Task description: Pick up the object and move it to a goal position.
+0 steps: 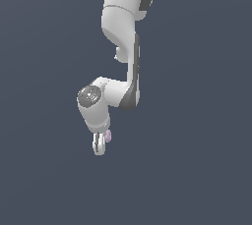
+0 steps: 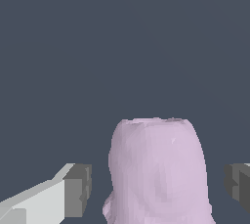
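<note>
place: we see a bare simulated scene | evidence: flat, uniform slate-blue backdrop [image 1: 197, 121] on every side of the gripper [image 1: 100, 146] | no room features we can make out

plain dark slate-blue backdrop [image 1: 206, 170], flat, uniform, unmarked in both views

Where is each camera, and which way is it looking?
Exterior view: off the arm; its exact spot can't be told. It faces the white arm, the gripper and the pink lump.
Wrist view: on the wrist, facing out between two grey fingertips, lump between, untouched.
Both show gripper and lump.
</note>
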`<state>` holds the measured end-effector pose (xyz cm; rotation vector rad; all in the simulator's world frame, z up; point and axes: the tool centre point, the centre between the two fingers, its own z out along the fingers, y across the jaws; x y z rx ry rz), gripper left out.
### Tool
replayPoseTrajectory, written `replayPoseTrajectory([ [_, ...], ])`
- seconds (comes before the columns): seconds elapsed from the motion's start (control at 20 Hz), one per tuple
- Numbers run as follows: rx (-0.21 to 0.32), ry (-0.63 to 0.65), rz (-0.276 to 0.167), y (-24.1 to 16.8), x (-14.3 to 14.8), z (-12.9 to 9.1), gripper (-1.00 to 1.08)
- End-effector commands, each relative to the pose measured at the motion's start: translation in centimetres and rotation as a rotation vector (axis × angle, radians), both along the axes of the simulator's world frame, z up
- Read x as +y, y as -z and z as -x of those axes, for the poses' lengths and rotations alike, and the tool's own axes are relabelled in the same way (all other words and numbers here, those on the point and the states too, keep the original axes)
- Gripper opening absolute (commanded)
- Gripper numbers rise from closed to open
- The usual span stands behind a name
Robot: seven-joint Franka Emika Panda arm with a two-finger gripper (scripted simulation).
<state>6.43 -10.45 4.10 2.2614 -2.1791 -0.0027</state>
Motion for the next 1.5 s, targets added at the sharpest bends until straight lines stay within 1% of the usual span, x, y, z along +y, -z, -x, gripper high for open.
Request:
replayPoseTrajectory([
  [0.0, -0.002, 0.000, 0.000, 0.4, 0.0, -0.1, 1.00],
  [0.1, -0.002, 0.000, 0.000, 0.3, 0.0, -0.2, 1.00],
  [0.15, -0.002, 0.000, 0.000, 0.3, 0.0, -0.2, -1.00],
  [0.9, -0.002, 0.000, 0.000, 0.2, 0.3, 0.1, -1.00],
  [1.15, -0.002, 0.000, 0.000, -0.4, 1.3, 0.9, -1.00],
  [1.45, -0.002, -0.001, -0.001, -1.5, 3.6, 2.6, -1.00],
])
